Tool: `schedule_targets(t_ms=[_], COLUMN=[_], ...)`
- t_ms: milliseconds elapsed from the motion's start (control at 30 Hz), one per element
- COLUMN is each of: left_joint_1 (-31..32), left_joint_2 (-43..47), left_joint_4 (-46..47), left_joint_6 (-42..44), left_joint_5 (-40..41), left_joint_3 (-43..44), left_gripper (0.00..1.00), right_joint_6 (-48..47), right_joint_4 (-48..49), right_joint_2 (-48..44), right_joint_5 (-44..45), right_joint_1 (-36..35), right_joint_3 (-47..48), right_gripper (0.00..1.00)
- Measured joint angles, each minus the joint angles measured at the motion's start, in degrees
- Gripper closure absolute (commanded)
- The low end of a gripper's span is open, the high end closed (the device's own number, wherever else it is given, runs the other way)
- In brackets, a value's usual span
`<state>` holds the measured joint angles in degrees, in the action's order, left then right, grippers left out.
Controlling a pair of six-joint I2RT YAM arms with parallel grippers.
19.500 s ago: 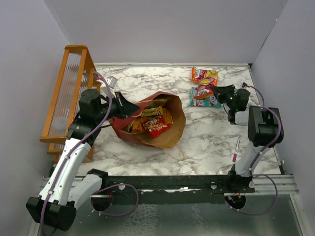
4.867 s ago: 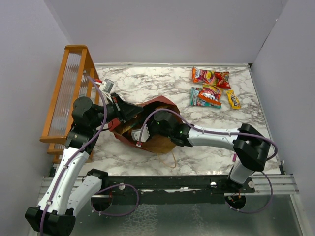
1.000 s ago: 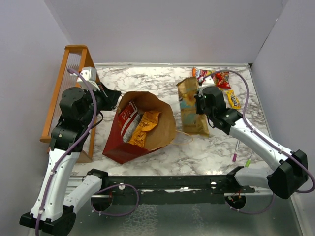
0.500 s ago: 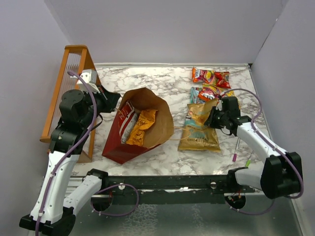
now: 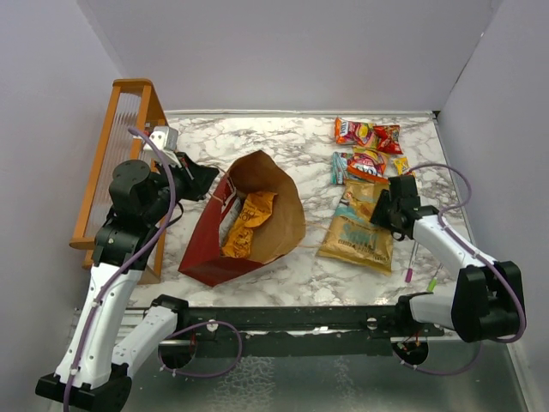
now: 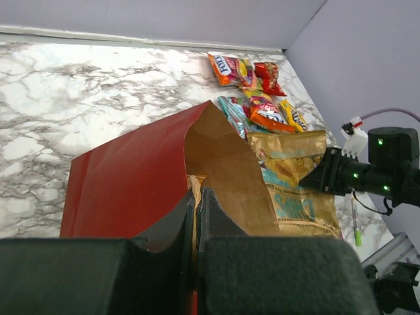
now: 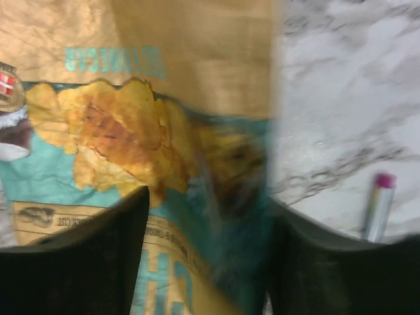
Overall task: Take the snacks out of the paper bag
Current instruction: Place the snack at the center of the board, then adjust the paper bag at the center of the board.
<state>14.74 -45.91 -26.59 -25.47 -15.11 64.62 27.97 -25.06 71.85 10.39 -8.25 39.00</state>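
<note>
The marble table (image 5: 274, 142) is enclosed by pale walls (image 5: 283, 51); the paper bag (image 5: 262, 249) handle is clamped by the left gripper (image 6: 197, 195); the right gripper (image 7: 209, 216) is held spread over the gold chip bag (image 5: 360, 236).

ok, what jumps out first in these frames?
The dark red paper bag sits mid-table, its mouth held open by the left gripper pinching its handle, with an orange packet inside. To its right, a big gold-and-teal chip bag lies flat under the open right gripper, next to a pile of small snacks at the far right.
</note>
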Motion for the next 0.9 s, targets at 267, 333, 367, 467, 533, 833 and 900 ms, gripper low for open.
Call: schedule_targets(t_ms=[267,333,367,467,533,833,900], left_joint_1=[0.0,0.0,0.0,0.0,0.0,1.2,1.8], left_joint_2=[-1.8,-2.3,-2.5,-2.5,-2.0,2.6,2.5], left_joint_4=[6.5,9.4,10.8,15.9,18.5,26.9,27.7], left_joint_6=[-0.3,-1.7,-2.6,-6.1,-8.1,-15.9,-17.4], left_joint_5=[-10.6,-14.6,-16.7,-22.8,-26.0,-33.3,-33.9], left_joint_3=[-3.0,-4.9,-6.1,-9.7,-11.6,-17.5,-18.4], left_gripper=[1.0,1.0,1.0,1.0,1.0,1.0,1.0], right_joint_6=[5.9,6.3,6.0,4.5,3.7,-1.3,-3.9], right_joint_4=[-1.5,-0.6,-0.2,3.0,5.6,11.5,11.6], right_joint_2=[-9.6,-14.8,-16.7,-20.3,-20.4,-9.4,-8.7], right_joint_5=[5.6,5.0,4.2,-1.6,-6.7,-30.1,-30.2], right_joint_1=[2.3,2.3,2.3,2.4,2.4,-4.5,-13.0], right_joint_3=[0.0,0.5,1.0,4.0,6.2,10.4,10.6], right_gripper=[0.01,0.01,0.01,0.01,0.01,0.01,0.01])
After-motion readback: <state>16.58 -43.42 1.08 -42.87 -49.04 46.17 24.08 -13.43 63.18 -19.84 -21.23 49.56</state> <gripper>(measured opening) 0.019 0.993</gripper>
